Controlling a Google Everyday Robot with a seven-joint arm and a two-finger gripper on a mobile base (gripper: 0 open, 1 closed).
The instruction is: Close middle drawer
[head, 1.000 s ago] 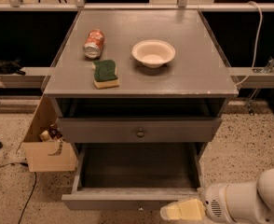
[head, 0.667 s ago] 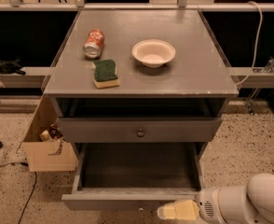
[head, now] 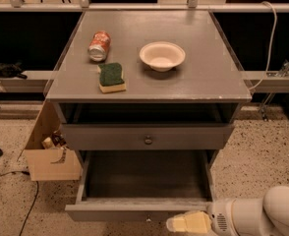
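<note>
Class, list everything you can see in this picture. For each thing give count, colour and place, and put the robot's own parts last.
cabinet: one, grey, centre
can: one, red and white, lying on the cabinet top, left
sponge: one, green over yellow, cabinet top, in front of the can
bowl: one, cream, cabinet top, right of the can
knobbed drawer front: one, grey, below the top opening
middle drawer: one, grey, lowest, pulled out
cardboard box: one, brown, floor left of the cabinet
cable: one, white, right of the cabinet
arm: one, white, lower right
gripper: one, cream, at the middle drawer's front panel
</note>
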